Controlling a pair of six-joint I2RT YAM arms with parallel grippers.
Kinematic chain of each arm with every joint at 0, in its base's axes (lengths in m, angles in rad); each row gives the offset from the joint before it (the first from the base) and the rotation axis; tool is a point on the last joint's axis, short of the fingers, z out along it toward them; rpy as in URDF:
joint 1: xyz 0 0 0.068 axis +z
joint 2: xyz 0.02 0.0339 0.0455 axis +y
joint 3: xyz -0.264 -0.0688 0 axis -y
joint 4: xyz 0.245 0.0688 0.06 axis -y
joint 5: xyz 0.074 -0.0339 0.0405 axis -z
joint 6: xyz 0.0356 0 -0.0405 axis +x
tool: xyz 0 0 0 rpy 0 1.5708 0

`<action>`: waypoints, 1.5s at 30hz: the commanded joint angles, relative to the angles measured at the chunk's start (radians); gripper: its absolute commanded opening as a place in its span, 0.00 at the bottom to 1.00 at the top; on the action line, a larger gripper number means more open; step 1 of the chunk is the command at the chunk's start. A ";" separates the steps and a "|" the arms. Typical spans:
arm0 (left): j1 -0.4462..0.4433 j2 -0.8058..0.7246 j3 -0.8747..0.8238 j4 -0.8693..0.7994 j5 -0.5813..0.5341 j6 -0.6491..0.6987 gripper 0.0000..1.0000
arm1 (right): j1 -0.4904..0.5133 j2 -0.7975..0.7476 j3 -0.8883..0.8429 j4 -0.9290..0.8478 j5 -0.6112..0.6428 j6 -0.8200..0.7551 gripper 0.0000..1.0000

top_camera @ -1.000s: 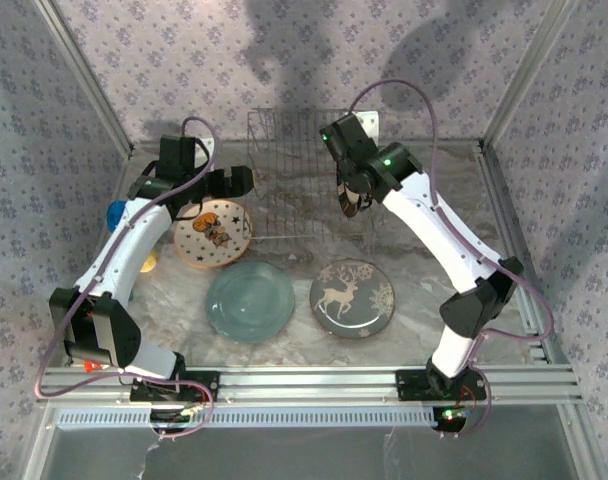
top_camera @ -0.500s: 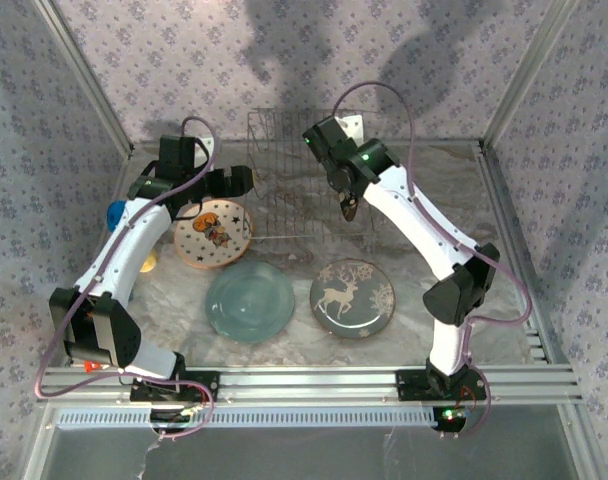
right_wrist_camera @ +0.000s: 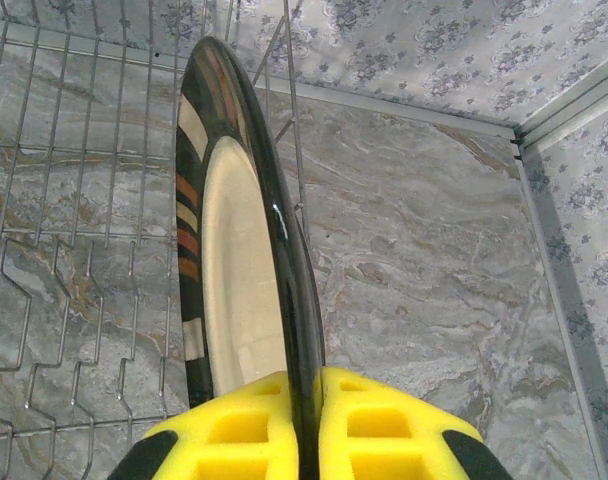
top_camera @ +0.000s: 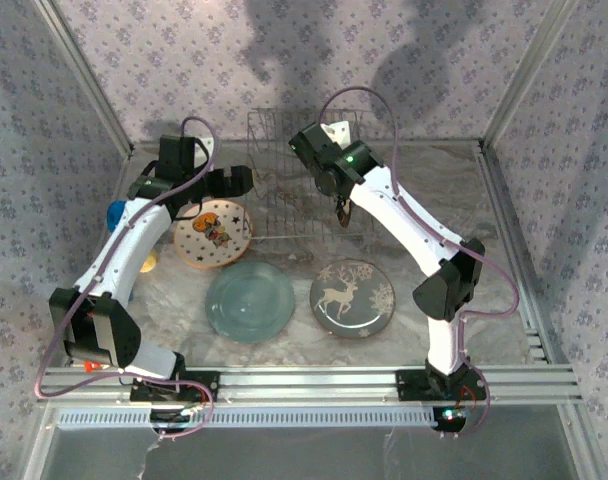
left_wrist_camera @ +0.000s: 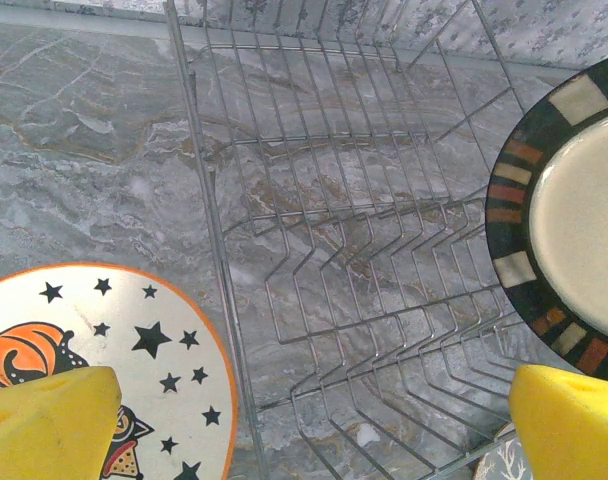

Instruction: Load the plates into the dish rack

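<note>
My right gripper (right_wrist_camera: 309, 430) is shut on the rim of the glossy black plate (right_wrist_camera: 239, 280), which has a cream centre and stands on edge. In the top view this gripper (top_camera: 340, 192) carries the black plate (top_camera: 345, 210) above the right part of the wire dish rack (top_camera: 294, 180). My left gripper (top_camera: 224, 182) hangs open at the rack's left edge, just beyond the cream star plate (top_camera: 212, 233). Its yellow fingertips (left_wrist_camera: 44, 420) frame the rack (left_wrist_camera: 334, 250) and the star plate (left_wrist_camera: 94, 370). The teal plate (top_camera: 249, 301) and the deer plate (top_camera: 352, 297) lie flat in front of the rack.
A small blue cup (top_camera: 115, 213) stands at the far left beside the left arm. Metal frame rails (top_camera: 504, 90) and patterned walls enclose the marble table (top_camera: 454, 200). Bare table lies to the right of the rack.
The right arm has shifted slightly left with the black plate, still over the right part of the rack. The left arm has not moved.
</note>
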 commanded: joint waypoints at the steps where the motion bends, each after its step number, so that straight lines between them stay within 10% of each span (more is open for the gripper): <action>1: 0.007 -0.011 -0.005 0.001 0.004 0.017 0.99 | 0.003 -0.045 0.065 0.041 0.093 0.014 0.00; 45: 0.008 -0.002 -0.005 0.004 0.016 0.012 0.99 | 0.022 0.080 0.103 -0.051 0.073 0.093 0.00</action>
